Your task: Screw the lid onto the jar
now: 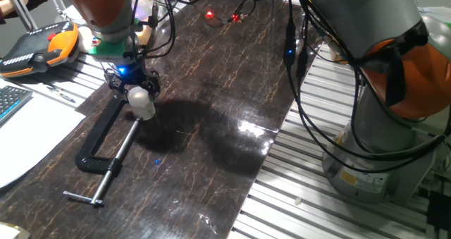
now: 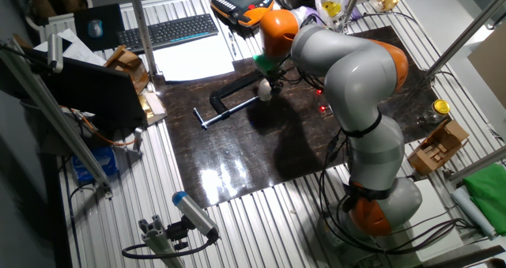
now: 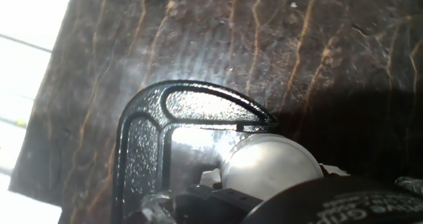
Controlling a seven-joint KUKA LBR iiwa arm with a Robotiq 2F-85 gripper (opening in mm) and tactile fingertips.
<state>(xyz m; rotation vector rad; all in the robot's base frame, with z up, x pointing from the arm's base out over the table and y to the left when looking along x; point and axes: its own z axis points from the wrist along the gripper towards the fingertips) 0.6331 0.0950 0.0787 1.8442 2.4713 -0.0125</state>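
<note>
My gripper hangs over the left part of the dark table, right above the back of a black C-clamp. Its fingers are shut on the small whitish lid. The lid sits on top of the short translucent jar, which stands by the clamp's jaw end. The other fixed view shows the same whitish stack under the gripper. Looking along the fingers, the hand view shows the round whitish lid from above, with the jar hidden beneath it.
The black C-clamp lies with its screw handle toward the table's front edge. An orange teach pendant and white paper lie off the left side. Cables hang above the table's back. A gold-lidded glass jar stands far off.
</note>
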